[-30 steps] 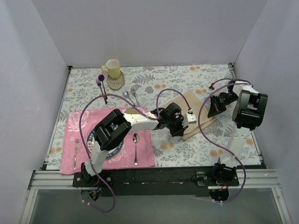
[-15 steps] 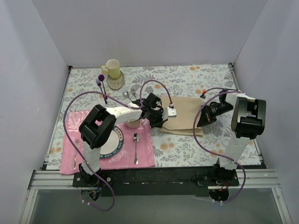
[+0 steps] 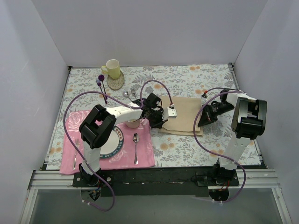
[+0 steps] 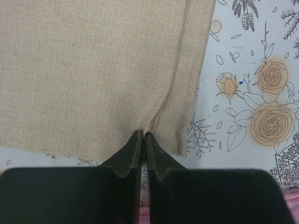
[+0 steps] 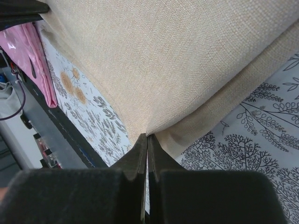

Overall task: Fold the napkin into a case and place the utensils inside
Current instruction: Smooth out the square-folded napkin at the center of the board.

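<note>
The beige napkin (image 3: 184, 113) lies as a flat folded rectangle on the floral tablecloth, stretched between both grippers. My left gripper (image 3: 161, 122) is shut on its near left edge; in the left wrist view the left gripper (image 4: 143, 135) pinches a crease of the napkin (image 4: 93, 70) close to a corner. My right gripper (image 3: 201, 123) is shut on the near right corner, and the right wrist view shows the right gripper (image 5: 146, 136) lifting the upper layer of the napkin (image 5: 177, 60). The small silver spoon (image 3: 125, 93) lies behind the left arm; the fork beside it is mostly hidden.
A pink placemat (image 3: 145, 156) at the near left carries a plate (image 3: 117, 142), a long spoon (image 3: 135, 147) and a fork (image 3: 74, 156). A yellow mug (image 3: 112, 69) and a purple-handled fork (image 3: 101, 86) sit at the back left. White walls enclose the table.
Over the second the left gripper drew the napkin's edge leftward and the right gripper moved nearer and left. The cloth went from a slanted heap to a flat rectangle. Little moved in the last half second.
</note>
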Controlling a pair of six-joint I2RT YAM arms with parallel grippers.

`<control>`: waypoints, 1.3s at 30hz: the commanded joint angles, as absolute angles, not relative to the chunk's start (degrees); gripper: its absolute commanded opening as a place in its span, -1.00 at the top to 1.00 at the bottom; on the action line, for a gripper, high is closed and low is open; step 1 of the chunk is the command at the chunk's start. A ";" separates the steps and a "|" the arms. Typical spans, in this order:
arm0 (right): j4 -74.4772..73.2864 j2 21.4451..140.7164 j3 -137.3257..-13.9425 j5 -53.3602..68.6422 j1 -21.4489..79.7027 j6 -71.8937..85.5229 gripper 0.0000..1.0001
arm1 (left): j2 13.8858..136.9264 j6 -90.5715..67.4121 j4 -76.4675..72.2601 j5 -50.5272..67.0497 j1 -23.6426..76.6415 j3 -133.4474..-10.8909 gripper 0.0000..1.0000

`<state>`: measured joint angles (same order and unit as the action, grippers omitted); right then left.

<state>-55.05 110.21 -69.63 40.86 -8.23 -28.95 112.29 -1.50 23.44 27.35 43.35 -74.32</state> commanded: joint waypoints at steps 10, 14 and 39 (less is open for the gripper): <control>-64.77 105.30 -75.15 42.02 -8.96 -31.55 0.97 | 101.52 -2.55 28.03 31.54 43.77 -76.99 1.00; -66.35 103.98 -73.39 39.29 -9.23 -32.52 0.97 | 100.90 -2.81 31.02 33.31 43.94 -78.22 1.00; -55.62 109.87 -67.41 35.23 -9.23 -26.54 0.97 | 107.40 -7.21 23.91 29.09 46.23 -71.10 1.00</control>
<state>-55.16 110.30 -64.69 34.48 -8.99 -26.89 108.55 -6.35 25.61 30.26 46.35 -70.74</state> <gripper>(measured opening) 0.023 0.029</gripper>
